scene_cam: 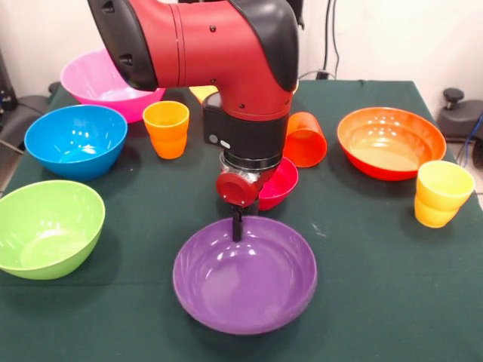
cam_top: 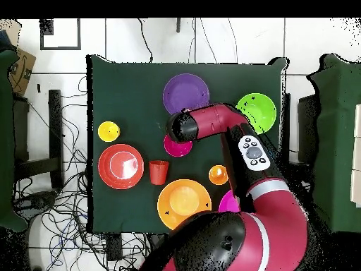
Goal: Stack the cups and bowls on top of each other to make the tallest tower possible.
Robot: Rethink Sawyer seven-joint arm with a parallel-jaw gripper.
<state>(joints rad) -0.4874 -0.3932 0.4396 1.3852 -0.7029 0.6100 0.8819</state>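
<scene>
A: Nearest us, the purple bowl (scene_cam: 245,275) sits on the green surface (scene_cam: 362,302), the gripper (scene_cam: 237,225) dipping over its far rim.

B: Fingers? Can't tell, only one dark tip shows. Looks light, stiff, slick plastic; pinch the rim.

A: Behind, a small magenta bowl (scene_cam: 278,185), then the tipped red cup (scene_cam: 306,140).

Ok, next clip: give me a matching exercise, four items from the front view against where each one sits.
Items:
1. purple bowl
2. green bowl
3. ribbed yellow cup
4. red-orange cup

Places:
A. on its side mid-table
B. upright at the right edge
C. under the gripper
D. near left corner

Pairs: 1-C, 2-D, 3-B, 4-A
</scene>
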